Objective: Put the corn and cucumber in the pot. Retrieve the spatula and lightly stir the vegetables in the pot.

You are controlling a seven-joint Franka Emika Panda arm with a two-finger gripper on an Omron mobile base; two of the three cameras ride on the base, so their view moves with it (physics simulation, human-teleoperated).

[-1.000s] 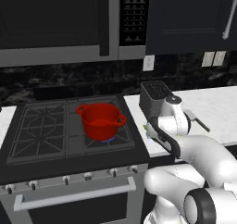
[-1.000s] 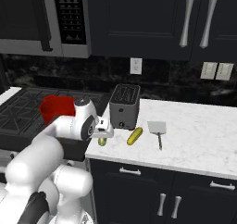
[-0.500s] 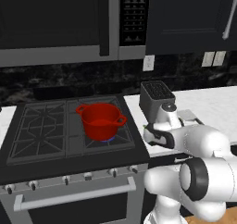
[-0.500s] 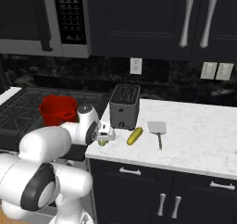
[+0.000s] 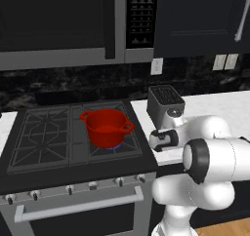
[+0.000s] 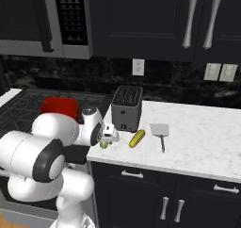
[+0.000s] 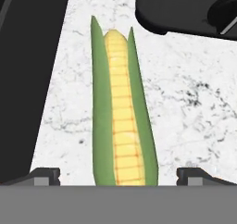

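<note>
With my jaws wide and empty over the corn (image 7: pixel 121 121), lying centre frame on the table (image 7: pixel 194 102), I judge it light, stiff, slightly slick; grip across mid-cob.

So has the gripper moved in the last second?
Yes. In the right base view the gripper has dropped toward the counter in front of the toaster, and now stands open over the corn.

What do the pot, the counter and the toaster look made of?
Pot: probably enamelled metal, glossy uniform red. Counter: looks like polished marble, white with grey veins. Toaster: seemingly dark brushed metal, with a dull sheen.
</note>
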